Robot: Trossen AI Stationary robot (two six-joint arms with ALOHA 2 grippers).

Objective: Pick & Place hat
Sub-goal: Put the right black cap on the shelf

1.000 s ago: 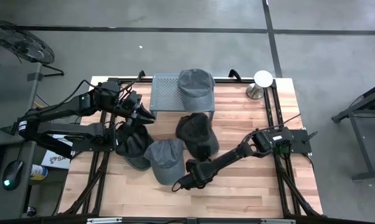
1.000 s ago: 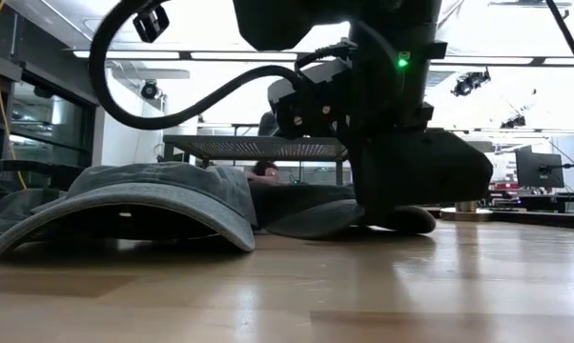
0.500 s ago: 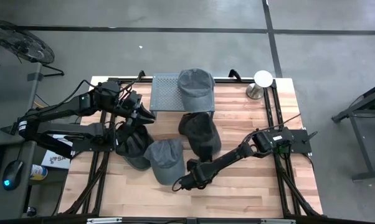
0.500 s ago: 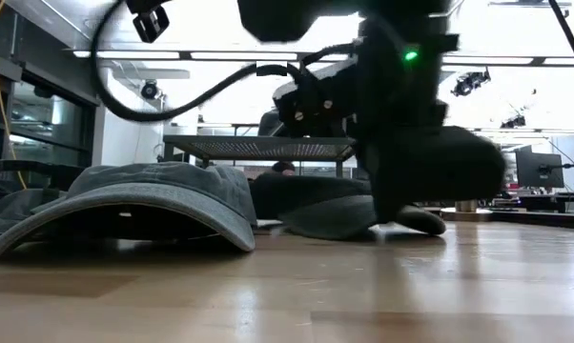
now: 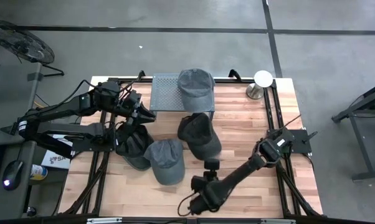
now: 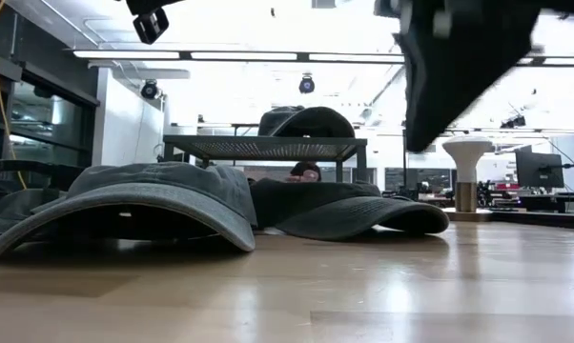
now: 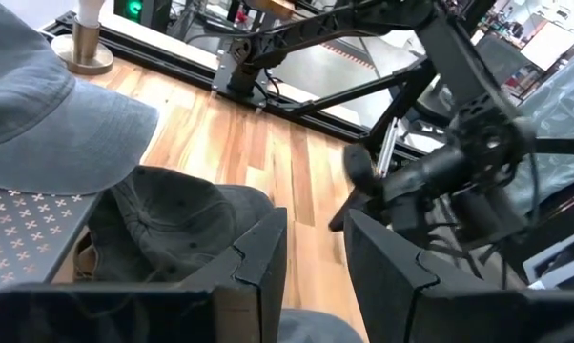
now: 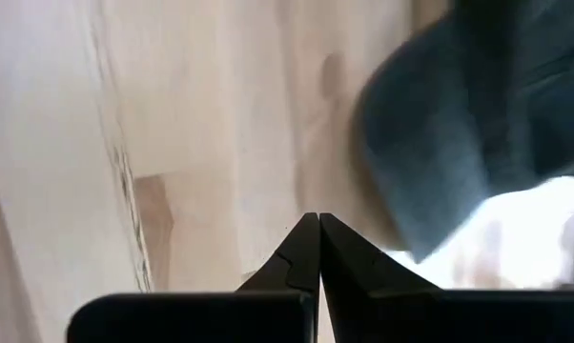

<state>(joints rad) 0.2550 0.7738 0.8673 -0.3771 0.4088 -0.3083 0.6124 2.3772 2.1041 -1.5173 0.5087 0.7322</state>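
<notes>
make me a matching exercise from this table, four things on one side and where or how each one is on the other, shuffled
Things:
1. light grey cap
2. white lamp
3. right gripper
4. left gripper

Places or states:
A. fingers shut, empty, over the table's near edge
B. lying on the metal shelf
C. fingers a little apart, holding nothing, beside the shelf
D. standing at the table's far right corner

Pairs: 1-B, 2-D, 3-A, 4-C

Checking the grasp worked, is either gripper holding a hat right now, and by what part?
No. The right gripper is shut on nothing above bare wood; the left gripper hangs empty, fingers apart.
</notes>
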